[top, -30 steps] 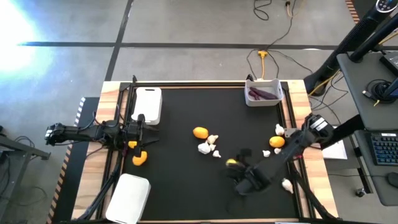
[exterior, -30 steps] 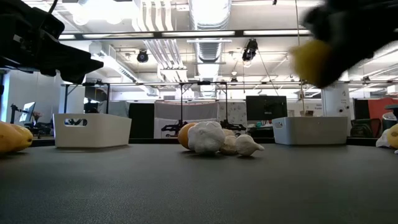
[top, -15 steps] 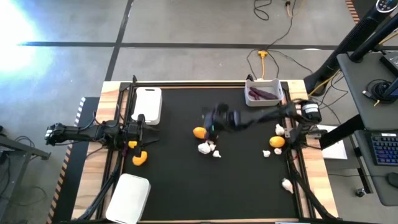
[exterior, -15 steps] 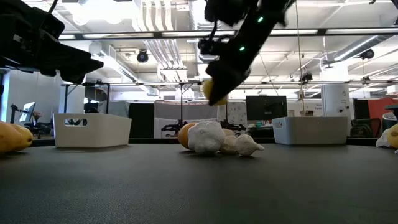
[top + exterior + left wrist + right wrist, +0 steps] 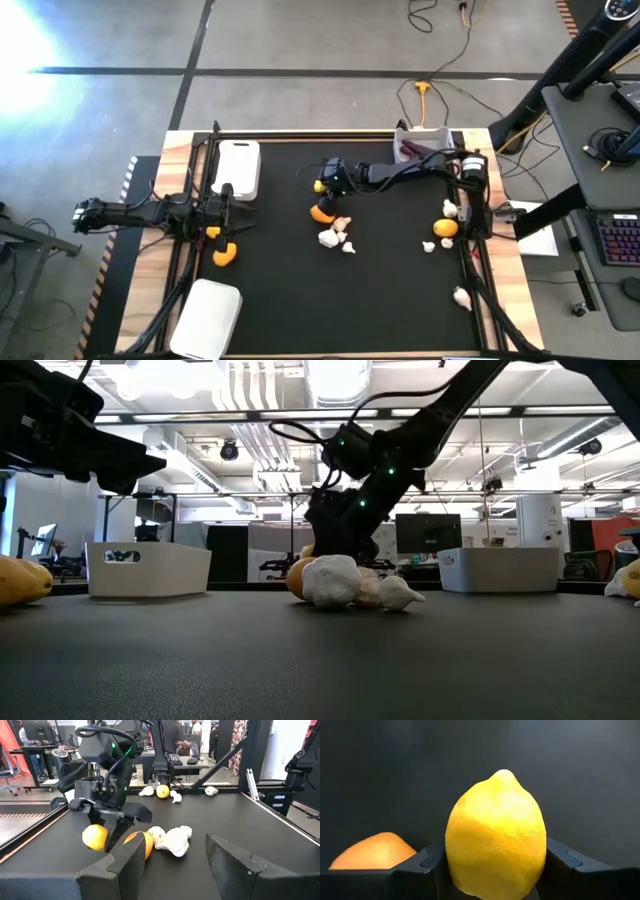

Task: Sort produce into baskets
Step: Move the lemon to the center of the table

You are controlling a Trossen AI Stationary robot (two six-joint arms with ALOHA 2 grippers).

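My right gripper reaches to the middle of the black mat and is shut on a yellow lemon. Just beside it lie an orange fruit and whitish lumpy pieces. My left gripper is open and empty at the table's left side, near another orange fruit. Two white baskets stand at the left, one far and one near. A third at the far right holds dark purple pieces. My right gripper pinches the lemon's two opposite sides between its two fingers, across the lemon's middle. The fingers come from above, pointing down at the mat. The lemon's pointed end faces away from the wrist. In the left wrist view the lemon hangs just above the mat.
More produce lies at the table's right: an orange fruit and whitish pieces. The right arm's base post stands at the right edge. Bare mat lies between the left baskets and the middle cluster.
My right gripper, shut on the lemon, has swung from the table's near right part up and across toward the far edge and left. It has then come down beside the orange fruit in the middle. The lemon has travelled with it.
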